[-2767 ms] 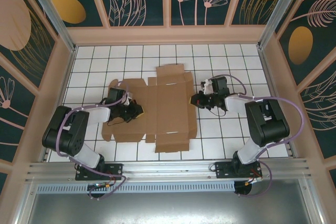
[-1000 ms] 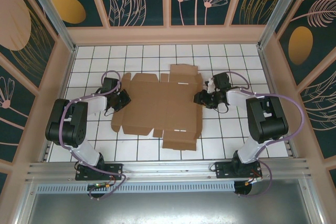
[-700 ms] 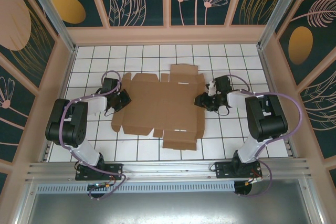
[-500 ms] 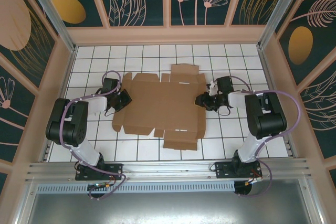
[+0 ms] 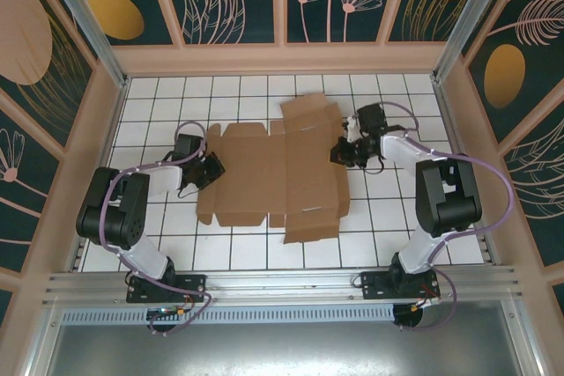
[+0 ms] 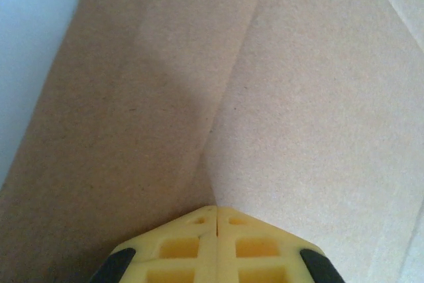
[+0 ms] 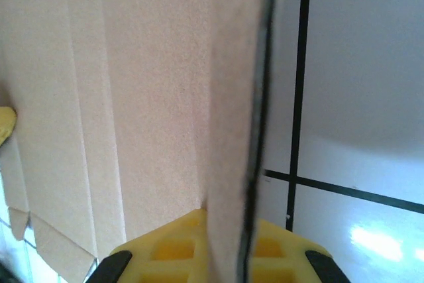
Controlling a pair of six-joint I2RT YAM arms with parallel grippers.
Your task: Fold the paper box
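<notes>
The paper box (image 5: 273,173) is a flat brown die-cut sheet lying mid-table, turned slightly askew. My right gripper (image 5: 340,152) is at its right edge. In the right wrist view a raised flap of the paper box (image 7: 152,97) runs edge-on between the yellow fingers (image 7: 165,250), so the right gripper (image 7: 232,213) is shut on it. My left gripper (image 5: 214,171) is at the sheet's left end. In the left wrist view the left gripper (image 6: 216,209) is shut, its tips meeting at a crease of the paper box (image 6: 318,97), with no cardboard seen between them.
The white gridded table (image 5: 159,103) is fenced by patterned wall panels (image 5: 79,129) on the left, back and right. A metal rail (image 5: 282,283) carries both arm bases at the near edge. Bare table (image 7: 358,97) lies right of the held flap.
The right gripper has shut on the sheet's right edge and moved toward the back. The sheet has turned and slid right. The left gripper stays shut and has edged left and toward the back.
</notes>
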